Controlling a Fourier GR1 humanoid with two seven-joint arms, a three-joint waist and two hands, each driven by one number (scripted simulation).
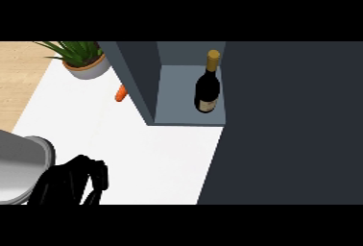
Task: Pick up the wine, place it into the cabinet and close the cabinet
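The wine bottle (207, 91), dark glass with a gold cap and a pale label, stands upright inside the grey cabinet (138, 77), on the right side of its open compartment. No hand touches it. The cabinet's dark door (291, 125) is swung open and fills the right side of the view, its edge running just beside the bottle. My left hand (71, 181) shows at the lower left over the counter, fingers relaxed and holding nothing, well away from the cabinet. My right hand does not show.
A potted green plant (83, 58) stands at the back left. A small orange thing (121, 93) lies against the cabinet's left wall. The white counter (135, 149) stretches between my left hand and the cabinet. A wooden surface (18, 77) lies past its left edge.
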